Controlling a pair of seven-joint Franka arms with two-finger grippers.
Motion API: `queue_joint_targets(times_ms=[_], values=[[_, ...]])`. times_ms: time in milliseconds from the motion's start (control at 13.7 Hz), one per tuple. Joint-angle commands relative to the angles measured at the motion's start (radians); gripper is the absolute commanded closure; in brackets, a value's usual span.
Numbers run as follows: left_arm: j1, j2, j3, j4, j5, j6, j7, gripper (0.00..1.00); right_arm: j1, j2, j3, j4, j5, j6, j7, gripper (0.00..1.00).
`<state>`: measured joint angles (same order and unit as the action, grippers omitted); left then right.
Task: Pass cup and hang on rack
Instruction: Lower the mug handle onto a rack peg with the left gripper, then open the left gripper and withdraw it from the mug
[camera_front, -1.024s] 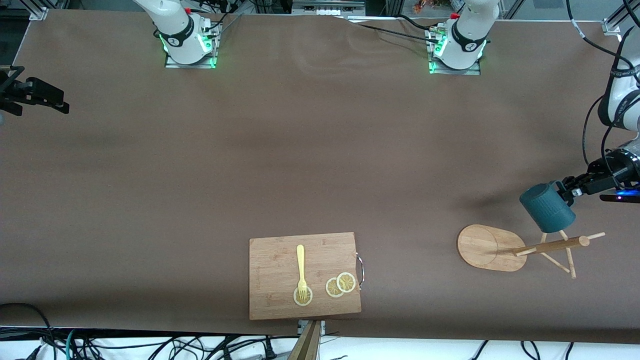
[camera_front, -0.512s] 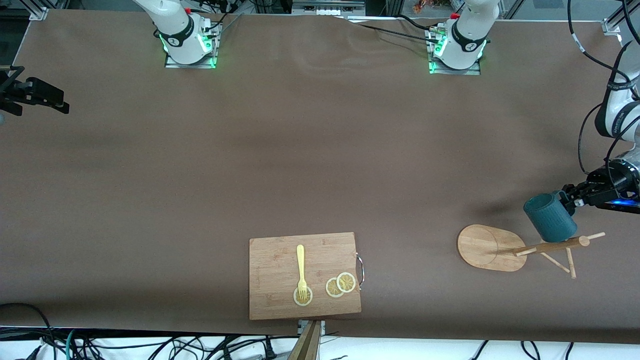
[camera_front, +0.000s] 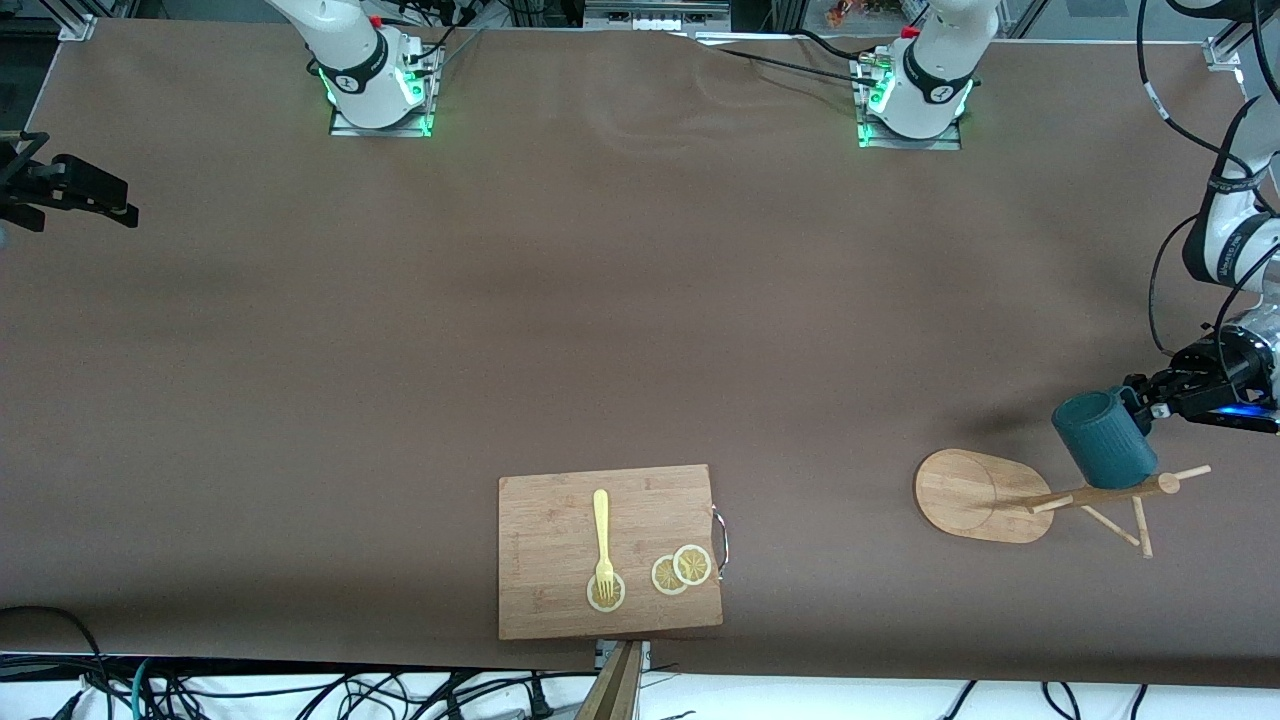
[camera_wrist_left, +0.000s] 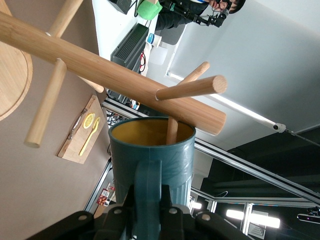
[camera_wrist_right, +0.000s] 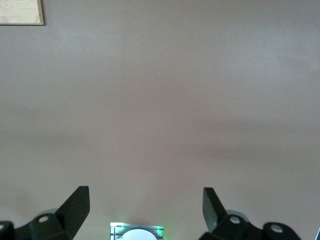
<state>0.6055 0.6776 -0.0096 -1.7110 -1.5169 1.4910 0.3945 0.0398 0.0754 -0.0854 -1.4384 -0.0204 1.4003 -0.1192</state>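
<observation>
The dark teal ribbed cup (camera_front: 1103, 438) is at the top of the wooden rack (camera_front: 1100, 492), whose oval base (camera_front: 975, 495) stands on the table near the left arm's end. My left gripper (camera_front: 1145, 405) is shut on the cup's handle. In the left wrist view the gripper (camera_wrist_left: 147, 195) clamps the handle, the cup (camera_wrist_left: 152, 155) shows its yellowish inside, and a thin peg (camera_wrist_left: 171, 131) of the rack (camera_wrist_left: 110, 70) reaches into the cup's mouth. My right gripper (camera_wrist_right: 146, 205) is open and empty, high over the bare table near its own base, and waits.
A rectangular wooden cutting board (camera_front: 560, 590) with a yellow fork (camera_front: 602, 535) and lemon slices (camera_front: 682, 570) lies near the front edge, mid-table. A black device (camera_front: 70, 190) juts in at the right arm's end. Cables hang by the left arm.
My left gripper has carried the cup down and a little toward the left arm's end, onto the rack's top pegs. The right arm has not moved.
</observation>
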Motion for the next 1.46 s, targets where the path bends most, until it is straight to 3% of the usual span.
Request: queue_joint_targets(times_ms=[0, 73, 659, 878, 1171, 1390], values=[[0.016, 0.016, 0.003, 0.030, -0.008, -0.020, -0.011, 0.12, 0.000, 0.003, 0.001, 0.013, -0.010, -0.003, 0.006, 0.00], [0.022, 0.014, 0.006, 0.030, -0.006, -0.020, -0.011, 0.00, -0.001, 0.003, 0.001, 0.013, -0.010, -0.003, 0.004, 0.00], [0.065, -0.073, 0.043, 0.033, 0.193, -0.097, -0.017, 0.00, 0.000, 0.003, 0.003, 0.019, -0.010, -0.003, 0.006, 0.00], [0.063, -0.220, 0.065, 0.013, 0.381, -0.101, -0.020, 0.00, 0.000, 0.004, 0.003, 0.021, -0.010, -0.003, 0.006, 0.00], [-0.018, -0.508, 0.065, -0.001, 0.764, -0.101, -0.023, 0.00, 0.000, 0.003, 0.003, 0.021, -0.010, -0.003, 0.006, 0.00], [-0.047, -0.619, 0.011, 0.010, 0.928, -0.130, -0.023, 0.00, -0.001, 0.003, 0.001, 0.021, -0.010, -0.004, 0.004, 0.00]])
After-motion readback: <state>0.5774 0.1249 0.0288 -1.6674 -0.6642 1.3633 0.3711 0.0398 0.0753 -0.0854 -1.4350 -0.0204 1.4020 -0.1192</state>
